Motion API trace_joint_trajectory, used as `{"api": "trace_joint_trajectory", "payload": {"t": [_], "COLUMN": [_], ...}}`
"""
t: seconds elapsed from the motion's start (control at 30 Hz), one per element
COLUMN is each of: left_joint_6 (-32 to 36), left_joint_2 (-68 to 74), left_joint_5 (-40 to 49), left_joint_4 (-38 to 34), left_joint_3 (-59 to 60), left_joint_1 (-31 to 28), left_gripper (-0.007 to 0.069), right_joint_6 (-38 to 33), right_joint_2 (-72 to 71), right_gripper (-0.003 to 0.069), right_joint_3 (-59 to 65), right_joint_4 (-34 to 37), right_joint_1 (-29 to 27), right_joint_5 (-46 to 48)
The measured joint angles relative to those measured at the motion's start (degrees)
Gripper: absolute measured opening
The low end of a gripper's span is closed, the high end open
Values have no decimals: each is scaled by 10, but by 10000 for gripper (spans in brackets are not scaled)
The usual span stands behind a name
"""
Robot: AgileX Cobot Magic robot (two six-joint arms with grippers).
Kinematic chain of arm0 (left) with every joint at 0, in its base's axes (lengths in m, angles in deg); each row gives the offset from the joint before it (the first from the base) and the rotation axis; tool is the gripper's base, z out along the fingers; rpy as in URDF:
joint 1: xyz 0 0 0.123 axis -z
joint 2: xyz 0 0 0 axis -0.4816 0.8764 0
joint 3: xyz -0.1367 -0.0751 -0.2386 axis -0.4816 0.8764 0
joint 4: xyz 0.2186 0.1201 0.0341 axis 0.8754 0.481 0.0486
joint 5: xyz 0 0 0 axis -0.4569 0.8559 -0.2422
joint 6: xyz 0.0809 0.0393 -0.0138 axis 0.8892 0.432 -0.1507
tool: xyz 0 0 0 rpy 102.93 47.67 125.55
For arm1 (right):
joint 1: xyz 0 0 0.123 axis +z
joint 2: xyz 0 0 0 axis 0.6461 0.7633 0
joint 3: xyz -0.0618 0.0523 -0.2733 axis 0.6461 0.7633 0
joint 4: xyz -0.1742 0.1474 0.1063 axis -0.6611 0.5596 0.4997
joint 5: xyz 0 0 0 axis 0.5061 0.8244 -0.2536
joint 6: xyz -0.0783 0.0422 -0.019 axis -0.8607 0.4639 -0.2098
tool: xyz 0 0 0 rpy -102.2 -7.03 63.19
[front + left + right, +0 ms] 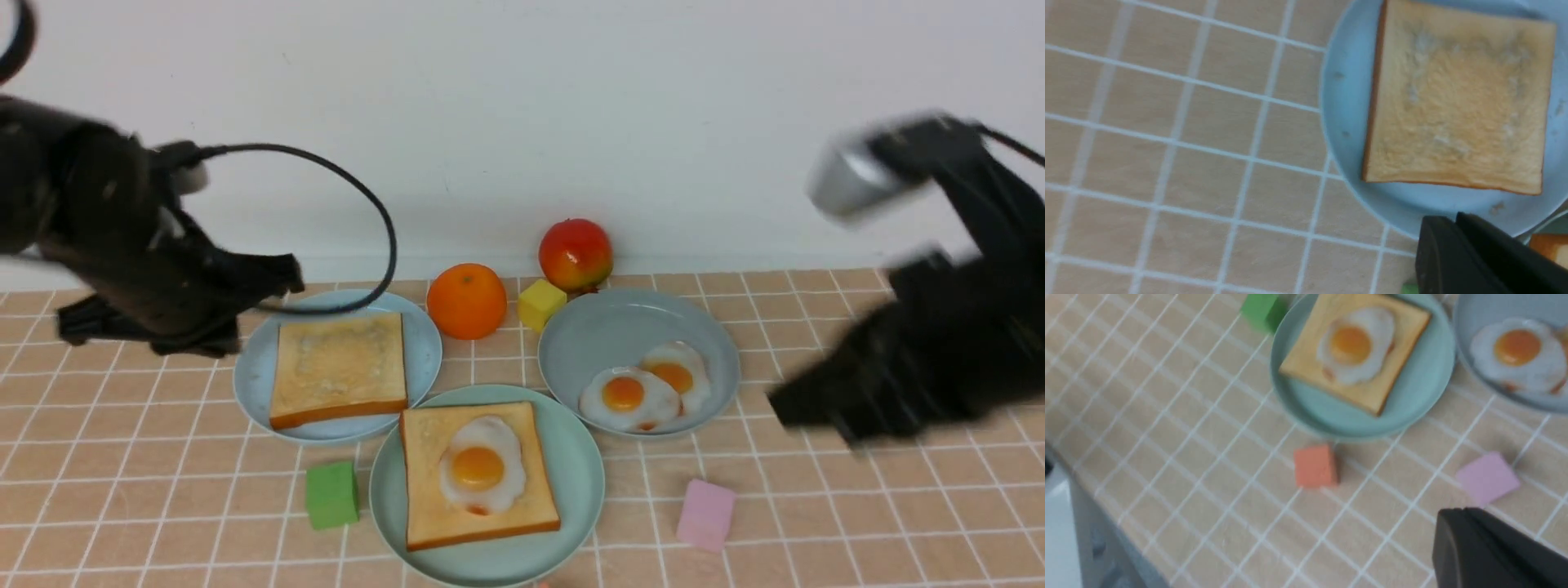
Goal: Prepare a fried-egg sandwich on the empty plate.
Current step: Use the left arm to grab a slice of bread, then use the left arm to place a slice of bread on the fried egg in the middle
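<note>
Mint plate (581,482), front centre, bears one toast (426,498) topped with an egg (480,467). The second toast (338,367) lies on the blue plate (255,384). The left claw (279,278), narrow and empty, hovers by that plate's rim. The right claw (785,410), closed and empty, hangs well apart. Risk: a narrow claw may skid the flat slice, and a skewed drop may dislodge the egg.

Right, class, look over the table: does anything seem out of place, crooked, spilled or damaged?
Nothing is spilled or broken. Only the build is unfinished: the fried egg lies on one toast slice on the mint-green plate, while the second slice sits apart on the sky-blue plate.
</note>
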Motion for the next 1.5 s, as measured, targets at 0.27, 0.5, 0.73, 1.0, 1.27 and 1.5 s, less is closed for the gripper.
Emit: {"api": "trace_joint_trajectory", "payload": {"t": [0.27,0.5,0.73,1.0,1.27,1.5], "left_joint_6": [57,84,129,157,186,241], "left_joint_2": [123,194,246,227,71,-55], "left_joint_5": [51,49,34,51,63,2], "left_joint_4": [-85,-89,-135,-137,-210,-321], "left_joint_3": [-122,-148,-156,-154,-135,4], "left_joint_1": [-48,-50,-52,-54,-46,38], "left_gripper": [158,318,228,72,48,46], "right_joint_6": [-52,-53,-53,-53,-53,-53], "right_joint_2": [-113,-156,-156,-155,-155,-155], "right_gripper": [-3,1,5,13,17,25], "right_joint_3": [63,70,72,72,72,72], "right_joint_4": [26,29,34,46,46,46], "right_joint_1": [0,0,0,0,0,0], "right_joint_5": [11,15,15,31,35,34]}}
